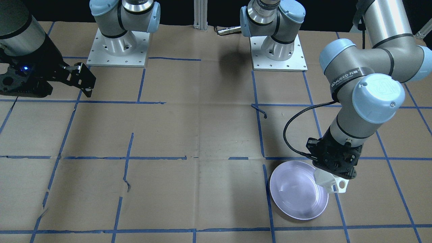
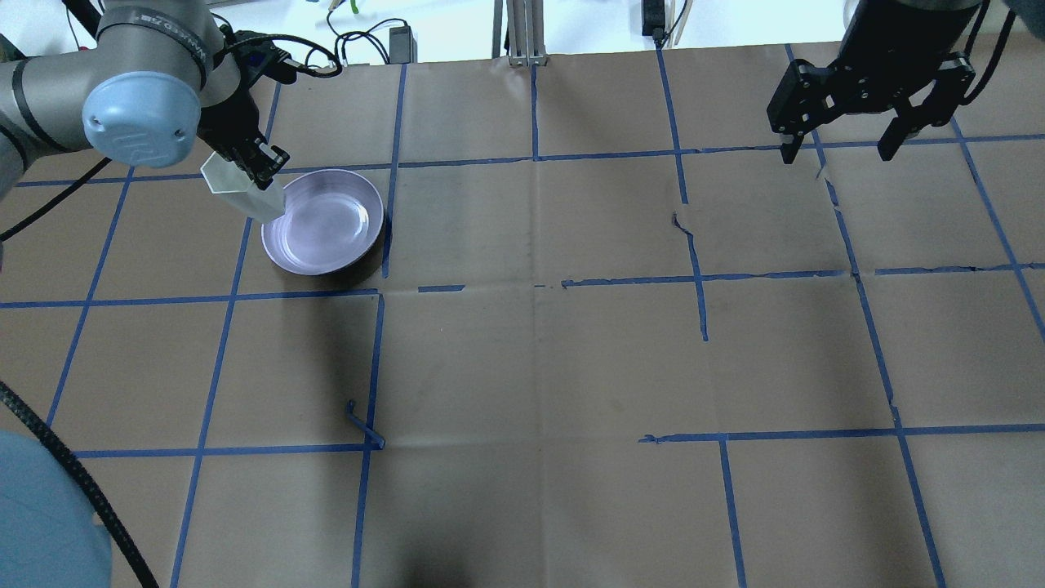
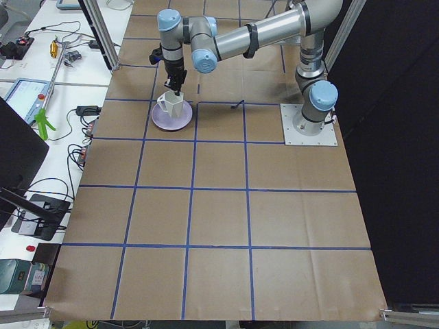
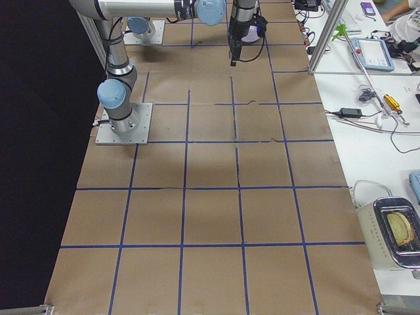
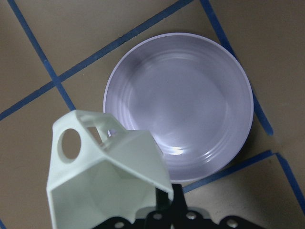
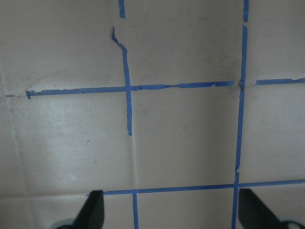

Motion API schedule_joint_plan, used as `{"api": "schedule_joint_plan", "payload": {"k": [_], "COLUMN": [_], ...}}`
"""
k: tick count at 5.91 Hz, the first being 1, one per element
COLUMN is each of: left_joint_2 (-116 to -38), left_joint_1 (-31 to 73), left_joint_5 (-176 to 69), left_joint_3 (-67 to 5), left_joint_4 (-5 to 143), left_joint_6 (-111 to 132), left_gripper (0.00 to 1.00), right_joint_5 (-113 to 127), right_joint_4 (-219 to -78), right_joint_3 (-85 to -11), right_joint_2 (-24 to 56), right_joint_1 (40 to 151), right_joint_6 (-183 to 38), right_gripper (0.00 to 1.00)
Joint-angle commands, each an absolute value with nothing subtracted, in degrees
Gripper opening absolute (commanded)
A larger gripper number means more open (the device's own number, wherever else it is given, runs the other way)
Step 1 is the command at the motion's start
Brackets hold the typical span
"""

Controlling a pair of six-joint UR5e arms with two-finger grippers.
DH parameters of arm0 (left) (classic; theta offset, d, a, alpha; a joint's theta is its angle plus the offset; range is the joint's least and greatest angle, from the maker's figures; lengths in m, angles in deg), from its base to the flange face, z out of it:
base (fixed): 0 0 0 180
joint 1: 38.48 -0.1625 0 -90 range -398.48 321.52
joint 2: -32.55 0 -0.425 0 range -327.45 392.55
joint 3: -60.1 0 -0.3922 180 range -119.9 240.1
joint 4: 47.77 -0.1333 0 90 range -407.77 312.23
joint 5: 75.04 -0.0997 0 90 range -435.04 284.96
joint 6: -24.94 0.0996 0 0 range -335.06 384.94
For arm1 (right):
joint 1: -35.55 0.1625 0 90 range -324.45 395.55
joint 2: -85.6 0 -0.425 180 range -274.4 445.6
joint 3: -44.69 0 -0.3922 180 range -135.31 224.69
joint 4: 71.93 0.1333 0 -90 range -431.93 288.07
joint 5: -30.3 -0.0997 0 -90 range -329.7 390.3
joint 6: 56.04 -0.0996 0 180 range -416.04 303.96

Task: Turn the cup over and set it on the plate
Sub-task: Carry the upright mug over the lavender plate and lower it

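- Overhead exterior: left gripper (image 2: 260,167) grasps the cup (image 2: 241,189) by its rim, beneath it over the plate (image 2: 347,233) edge; right gripper (image 2: 837,151) spread, empty.
- Left wrist-mounted: plate centre lies ahead of the gripper; releasing now may tip the cup onto the desk (image 5: 24,152).

Cup (image 2: 241,189) overhanging plate (image 2: 331,224) rim, open table (image 2: 531,351) all around

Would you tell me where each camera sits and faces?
Front: across the table, facing both bases; left gripper holds cup by plate.
Overhead: behind robot, looking forward; right gripper open.
Left side: table end, left arm the nearer one.
Right side: opposite end, right arm the nearer one.
Left wrist: down on cup, plate.
Right wrist: down on paper, own fingertips.
Front, overhead share cup, plate.
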State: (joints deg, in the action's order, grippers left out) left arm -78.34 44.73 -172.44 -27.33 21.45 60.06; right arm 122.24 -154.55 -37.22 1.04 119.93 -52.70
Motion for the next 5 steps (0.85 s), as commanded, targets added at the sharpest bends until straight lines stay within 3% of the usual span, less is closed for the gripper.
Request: {"api": "schedule_joint_plan", "payload": {"k": [1, 5], "left_joint_2": [-82.0, -83.7], "left_joint_1": [48.0, 49.8], "left_joint_5": [-171.9, -172.6], "left_joint_3": [-26.4, -27.2], "left_joint_4": [20.2, 18.9], "left_joint_6": [59.6, 60.4], "left_gripper": [0.00, 0.04], "right_joint_5": [122.2, 122.2], "right_joint_4": [-154.6, -154.6], "right_joint_3": [-37.2, -37.2], "right_joint_2": [1.0, 1.0], "right_joint_1": [119.9, 119.9], "right_joint_6": [-52.7, -52.7], "right_gripper": [1.00, 1.00]}}
